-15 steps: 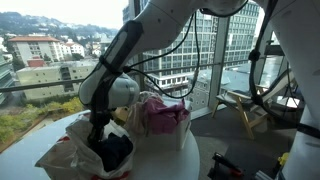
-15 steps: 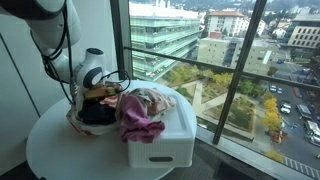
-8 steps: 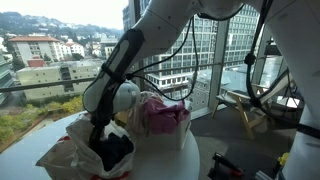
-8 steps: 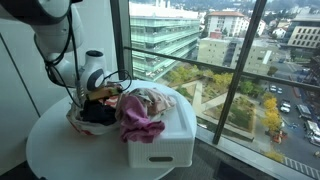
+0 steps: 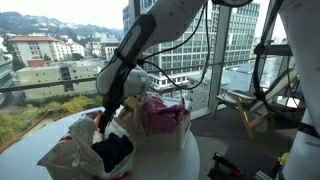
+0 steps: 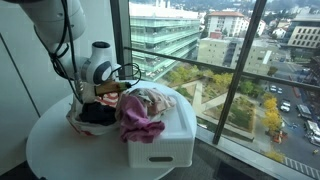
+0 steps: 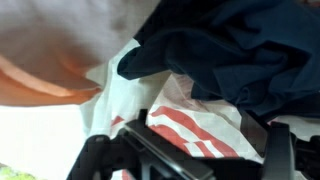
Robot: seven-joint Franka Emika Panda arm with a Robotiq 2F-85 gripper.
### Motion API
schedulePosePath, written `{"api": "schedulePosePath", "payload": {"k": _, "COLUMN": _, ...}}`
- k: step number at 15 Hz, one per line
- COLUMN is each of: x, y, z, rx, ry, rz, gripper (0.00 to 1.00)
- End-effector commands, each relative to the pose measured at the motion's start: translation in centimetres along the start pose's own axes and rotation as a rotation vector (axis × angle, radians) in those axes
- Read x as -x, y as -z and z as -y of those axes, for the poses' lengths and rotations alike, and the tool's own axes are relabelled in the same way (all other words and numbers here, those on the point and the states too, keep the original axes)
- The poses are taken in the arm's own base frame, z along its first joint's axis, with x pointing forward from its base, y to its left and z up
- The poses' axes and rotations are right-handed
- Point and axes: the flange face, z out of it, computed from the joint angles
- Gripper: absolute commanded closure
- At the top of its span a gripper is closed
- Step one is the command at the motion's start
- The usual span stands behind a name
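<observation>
The fingers [image 7: 282, 150] are standing spread wide, gripping nothing, while the gripper [image 5: 104, 118] is hanging just above the dark cloth [image 7: 235, 50]. That cloth is lying bunched inside the open bag [image 7: 195, 125] on the table [image 6: 45, 150], just beside the bin [image 6: 165, 145] heaped with pink clothes [image 6: 143, 112]. It is looking soft, light and limp, so it would likely be sagging and trailing once raised. A thick fold on top of the heap is offering the best hold, pinched deep and clear of the thin, slippery bag.
</observation>
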Motion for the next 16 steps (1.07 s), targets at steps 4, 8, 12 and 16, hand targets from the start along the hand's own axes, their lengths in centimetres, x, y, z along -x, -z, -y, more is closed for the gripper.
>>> {"api": "schedulePosePath", "payload": {"k": 4, "x": 3.0, "y": 11.9, "z": -4.3, "rx": 0.120, "ry": -0.224, "rz": -0.063, "gripper": 0.00}}
{"api": "schedulePosePath", "payload": {"k": 8, "x": 6.6, "y": 15.8, "z": -5.7, "rx": 0.243, "ry": -0.243, "rz": -0.044, "gripper": 0.00}}
{"api": "schedulePosePath", "payload": {"k": 12, "x": 11.7, "y": 17.9, "z": -7.6, "rx": 0.321, "ry": -0.390, "rz": 0.115, "gripper": 0.00}}
{"api": "schedulePosePath", "payload": {"k": 16, "x": 13.6, "y": 17.3, "z": -6.6, "rx": 0.259, "ry": -0.426, "rz": 0.258, "gripper": 0.00}}
